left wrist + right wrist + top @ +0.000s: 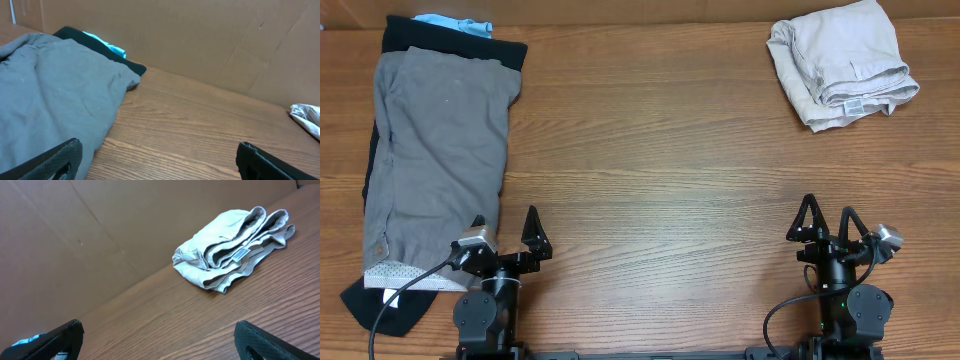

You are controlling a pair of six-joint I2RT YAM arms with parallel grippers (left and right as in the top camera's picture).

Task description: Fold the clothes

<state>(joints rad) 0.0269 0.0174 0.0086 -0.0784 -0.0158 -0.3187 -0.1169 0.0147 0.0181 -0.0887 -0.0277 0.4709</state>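
**Opening position for folding the clothes.** The left gripper [506, 230] and right gripper [828, 214] rest at the near edge of the brown wood-grain table [660, 150], both with jaws spread wide and holding nothing. Each arm is drawn in low over its base, with its fingers pointing towards the far edge. The wrist views confirm this: they look level across the tabletop, with a dark fingertip at each lower corner.

The light beige khaki cotton shorts [840, 60] lie in a loose bundle at the far right corner, well apart from the right gripper, with a white label facing the near side. At the far left, the grey fabric shorts [440, 140] lie spread flat on a black garment [505, 50]. A light-blue garment [450, 22] shows at the top of that pile, and the left gripper sits just beside the pile's near end.

Suggested approach (a judgement only, since no fold has begun): the right arm takes the khaki bundle by the waistband edge near the label, pinching a single layer. It then draws the shorts to the bare middle of the table. The left arm takes the opposite corner so the cloth is pulled flat before any crease is made.
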